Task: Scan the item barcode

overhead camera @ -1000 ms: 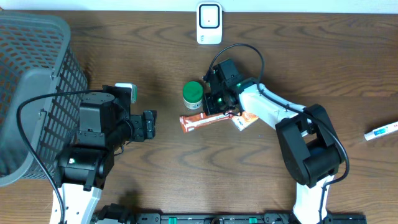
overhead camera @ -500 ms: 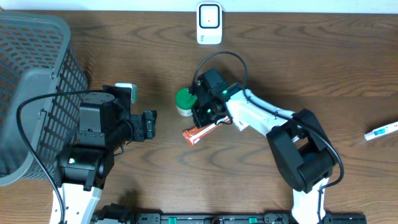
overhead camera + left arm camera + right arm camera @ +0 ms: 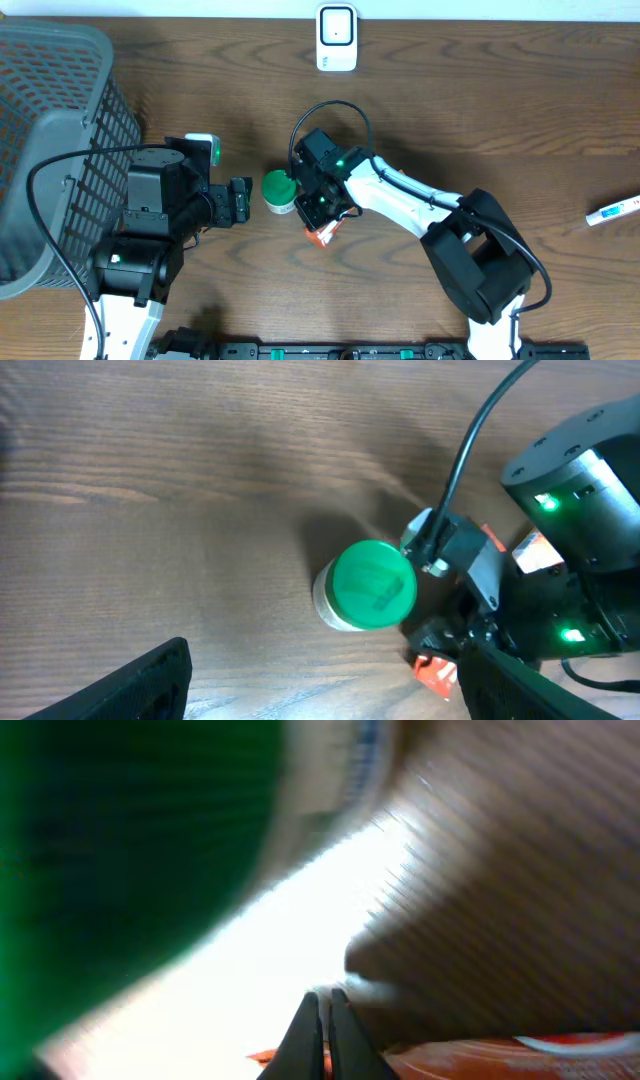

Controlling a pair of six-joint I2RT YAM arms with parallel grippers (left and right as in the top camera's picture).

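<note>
A white jar with a green lid stands mid-table, between my two grippers. My right gripper is shut with nothing between its fingers, pressed against the jar's right side. A red-orange snack packet pokes out from under that arm. In the left wrist view the jar and a corner of the packet lie ahead of my open left gripper. The right wrist view shows the shut gripper, the blurred green lid and the packet. The white scanner stands at the back edge.
A large grey mesh basket fills the left side. A small green and white piece is part of the left arm. A white tube lies at the far right.
My right arm has swept to the left, pushing the jar left and dragging the packet along and turning it under the arm. The left arm has not moved.
</note>
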